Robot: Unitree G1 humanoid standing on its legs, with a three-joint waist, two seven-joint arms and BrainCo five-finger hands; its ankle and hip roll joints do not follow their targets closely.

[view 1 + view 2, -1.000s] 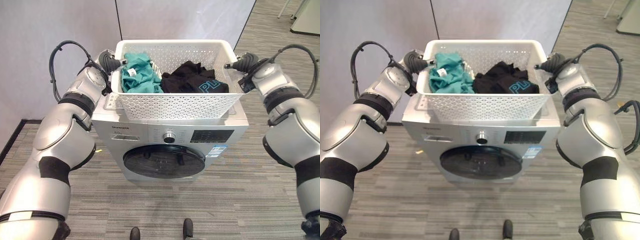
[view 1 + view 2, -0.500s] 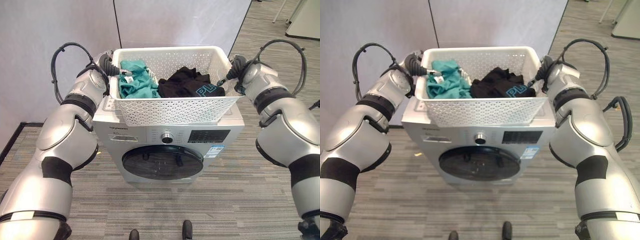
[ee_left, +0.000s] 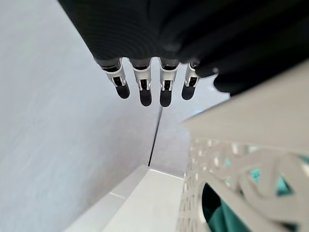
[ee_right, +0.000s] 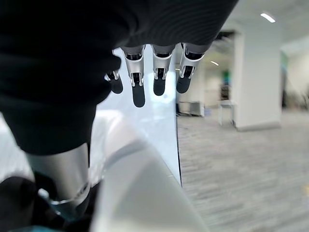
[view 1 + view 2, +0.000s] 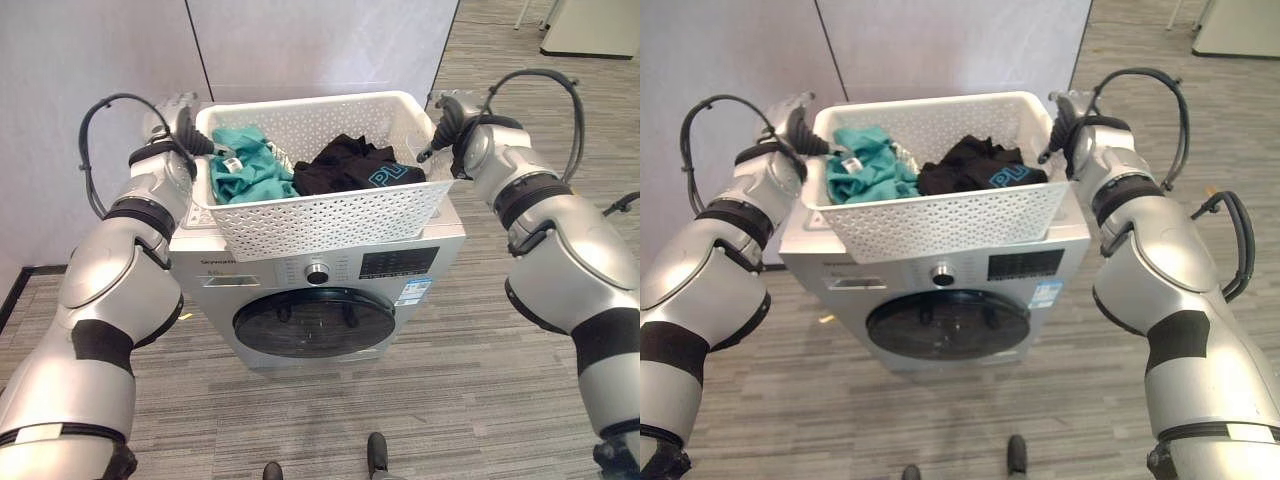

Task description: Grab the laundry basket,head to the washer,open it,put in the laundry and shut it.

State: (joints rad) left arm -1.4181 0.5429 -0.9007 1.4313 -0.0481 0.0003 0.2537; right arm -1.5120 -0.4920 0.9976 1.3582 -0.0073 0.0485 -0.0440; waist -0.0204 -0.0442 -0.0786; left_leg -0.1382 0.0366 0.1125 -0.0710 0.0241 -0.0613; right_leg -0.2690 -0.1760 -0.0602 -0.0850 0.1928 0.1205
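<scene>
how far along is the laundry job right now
Done: the white laundry basket has been fetched and sits on top of the washer. In hand: the left hand and right hand are at the basket's two ends, fingers straight. Left: the round washer door looks closed, and the teal clothing and black clothing are in the basket, so opening, loading and shutting remain.

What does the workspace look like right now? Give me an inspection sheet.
Surface: washer top carries the basket; door closed.
Job's things: white basket holds a teal garment and a black garment.
Clutter: nothing seen.
Robot hands: left robot hand by the basket's left end, fingers straight; right robot hand by its right end, fingers straight.
Cables: black cables loop at both robot arms.
Surroundings: grey wall panels behind; striped grey floor.
</scene>
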